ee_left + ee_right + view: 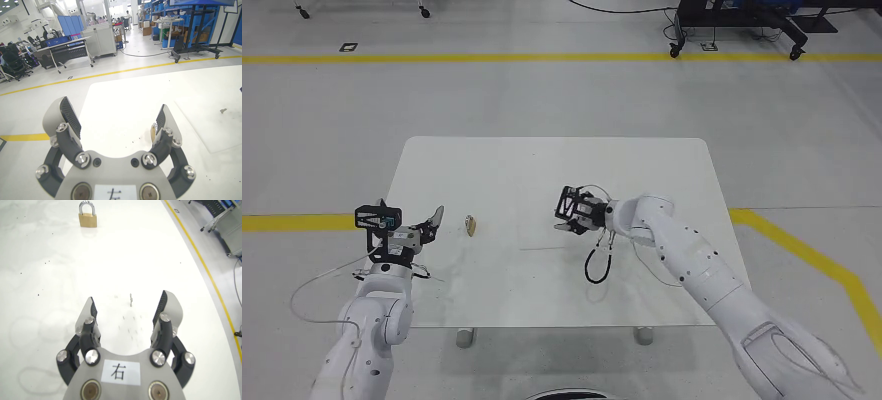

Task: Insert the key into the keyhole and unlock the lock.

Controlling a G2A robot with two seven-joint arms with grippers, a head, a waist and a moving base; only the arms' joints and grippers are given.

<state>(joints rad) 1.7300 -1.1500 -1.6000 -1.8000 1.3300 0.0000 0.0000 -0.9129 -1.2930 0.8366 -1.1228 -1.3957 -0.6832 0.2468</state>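
Top view: the lock (471,225) rests on the left part of the table (542,160), just right of the left gripper (434,222), whose jaws are spread and hold nothing. The right gripper (562,210) is near the table's middle, its jaws also spread and empty. In the right wrist view the key (131,299) lies on the table just beyond that gripper's fingertips, well apart from the lock.
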